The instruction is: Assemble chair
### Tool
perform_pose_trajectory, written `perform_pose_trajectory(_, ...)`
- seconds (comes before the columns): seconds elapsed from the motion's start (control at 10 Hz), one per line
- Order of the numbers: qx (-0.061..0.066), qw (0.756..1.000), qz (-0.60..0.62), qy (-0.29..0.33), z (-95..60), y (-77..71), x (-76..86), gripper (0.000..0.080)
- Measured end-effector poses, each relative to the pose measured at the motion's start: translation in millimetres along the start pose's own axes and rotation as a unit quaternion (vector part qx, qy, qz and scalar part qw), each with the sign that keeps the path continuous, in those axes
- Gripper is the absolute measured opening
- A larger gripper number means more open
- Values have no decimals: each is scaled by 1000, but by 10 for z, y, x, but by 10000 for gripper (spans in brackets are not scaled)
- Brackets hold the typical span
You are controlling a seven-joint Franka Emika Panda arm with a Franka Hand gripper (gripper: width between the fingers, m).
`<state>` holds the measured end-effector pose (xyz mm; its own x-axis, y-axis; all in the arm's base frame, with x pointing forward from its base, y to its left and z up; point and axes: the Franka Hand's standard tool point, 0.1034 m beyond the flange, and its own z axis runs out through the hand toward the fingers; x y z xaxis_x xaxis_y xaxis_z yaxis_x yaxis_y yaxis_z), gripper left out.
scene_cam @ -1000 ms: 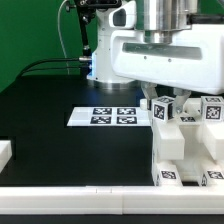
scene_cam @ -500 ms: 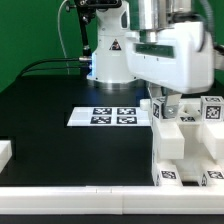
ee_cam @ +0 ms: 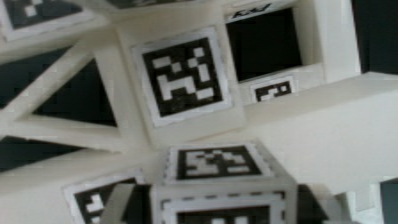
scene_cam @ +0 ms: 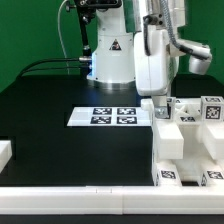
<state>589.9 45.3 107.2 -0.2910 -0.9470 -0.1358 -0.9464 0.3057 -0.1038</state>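
Note:
The chair parts (scene_cam: 186,142) stand as a cluster of white tagged blocks and slabs at the exterior view's right. My gripper (scene_cam: 160,108) reaches straight down onto the cluster's near-left top. In the wrist view my gripper (ee_cam: 217,206) is shut on a small white tagged block (ee_cam: 217,182), with a dark finger on each side. Behind the block is a white chair frame piece (ee_cam: 183,75) with a large square tag and slanted bars. The fingertips are hidden in the exterior view.
The marker board (scene_cam: 108,116) lies flat on the black table just left of the cluster. A white piece (scene_cam: 5,152) sits at the left edge. A white rim (scene_cam: 80,196) runs along the front. The robot base (scene_cam: 108,55) stands behind.
The wrist has turned about its vertical axis: the broad white hand that faced the camera now shows side-on. The gripper stays over the same spot on the chair parts.

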Motion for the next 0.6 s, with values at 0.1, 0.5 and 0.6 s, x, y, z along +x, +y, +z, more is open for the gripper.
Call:
perform_pose_trajectory(0.1,-1,1000,16,0,0,5,1,275)
perform_pose_trajectory(0.5,-3,1000,21,2,16,21,-2,284)
perform_pose_trajectory(0.6,-3,1000,18,2,22,24,-2,481)
